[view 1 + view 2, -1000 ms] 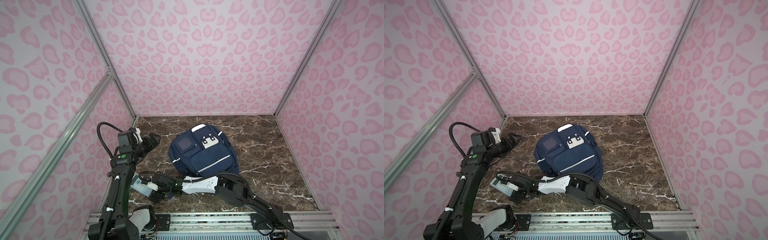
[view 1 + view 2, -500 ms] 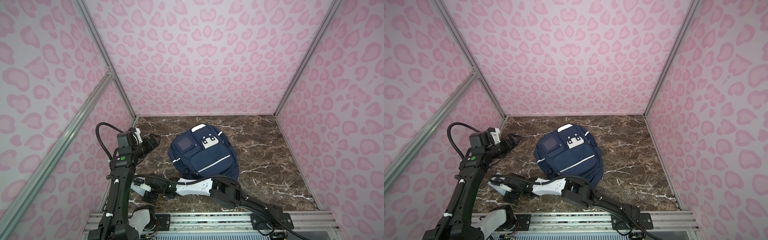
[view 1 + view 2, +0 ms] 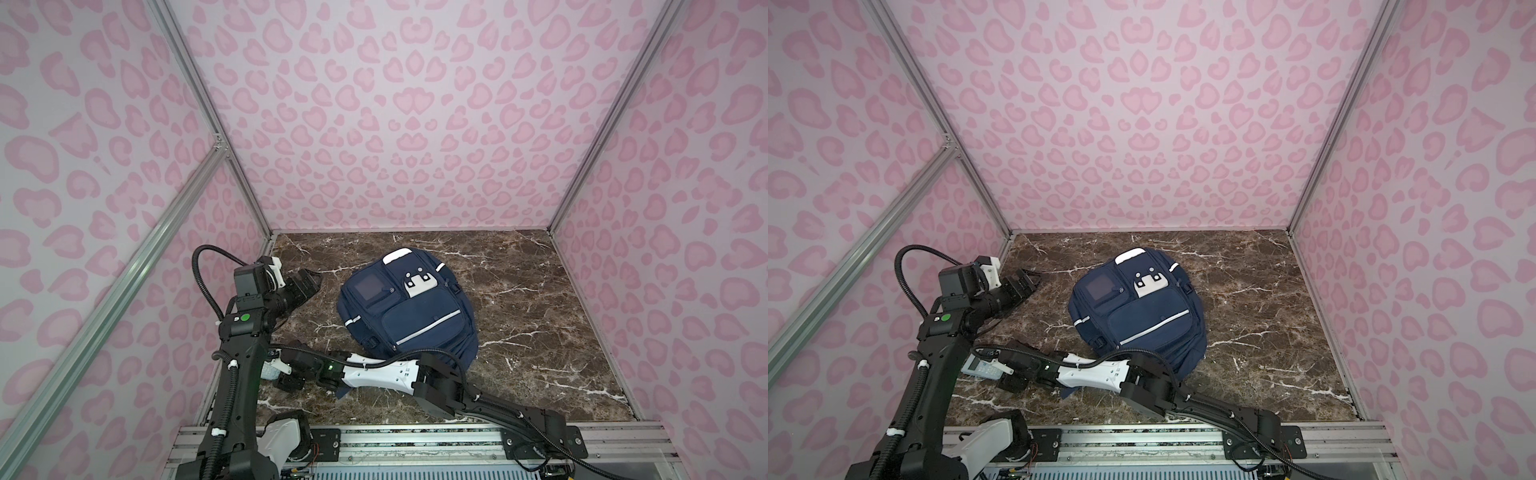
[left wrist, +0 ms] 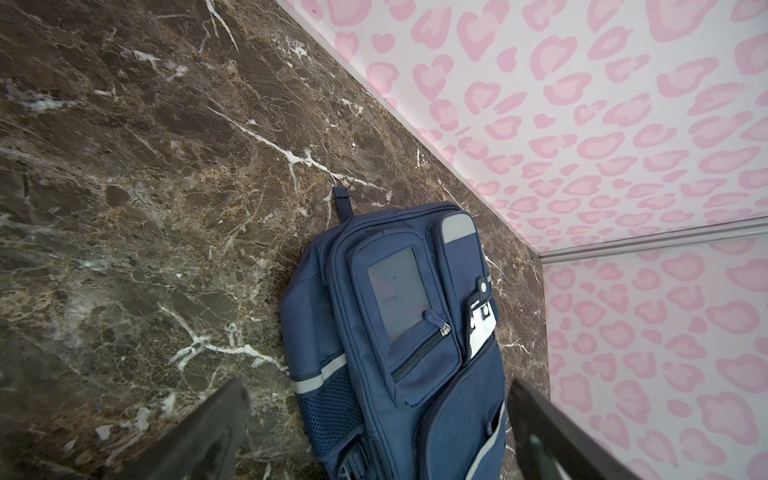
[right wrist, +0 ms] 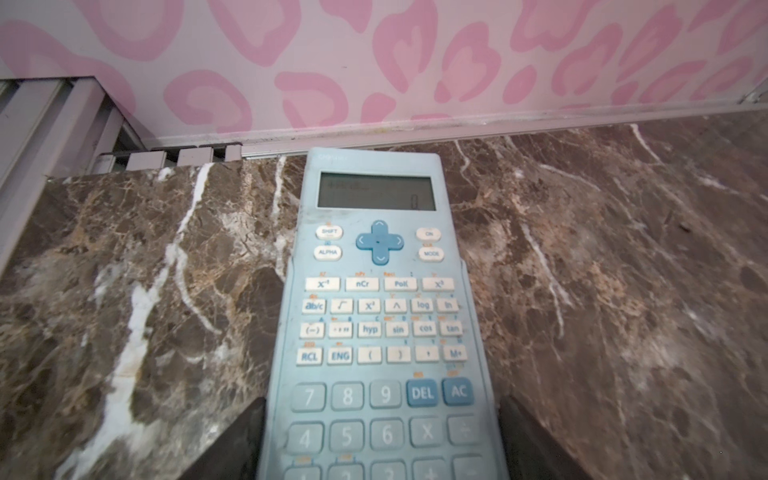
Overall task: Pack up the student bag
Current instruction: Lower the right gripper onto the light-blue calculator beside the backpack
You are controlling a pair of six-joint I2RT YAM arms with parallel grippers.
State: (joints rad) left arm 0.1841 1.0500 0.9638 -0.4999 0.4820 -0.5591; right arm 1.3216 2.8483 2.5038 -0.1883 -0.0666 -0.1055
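Note:
The student bag (image 3: 409, 316) (image 3: 1138, 316), navy with white stripes and a grey window pocket, lies flat and closed in the middle of the marble table. My left gripper (image 3: 312, 278) (image 3: 1032, 277) hovers open to the left of it; in the left wrist view the student bag (image 4: 399, 332) lies beyond the spread left gripper (image 4: 378, 390). A light-blue calculator (image 5: 374, 291) (image 3: 982, 366) lies face up at the front left by the wall. My right gripper (image 5: 382, 419) (image 3: 1005, 374) reaches across, its fingers (image 5: 245, 432) closing in on both long edges of the calculator's lower end.
The pink patterned wall (image 5: 374, 62) and its metal base strip run just behind the calculator. The left arm's upright link (image 3: 241, 374) stands close over the calculator's spot. An aluminium rail (image 3: 415, 440) borders the front edge of the marble table (image 3: 519, 311).
My right gripper has slid further left over the calculator and its fingers have closed in on its sides. The left arm and the bag have stayed where they were.

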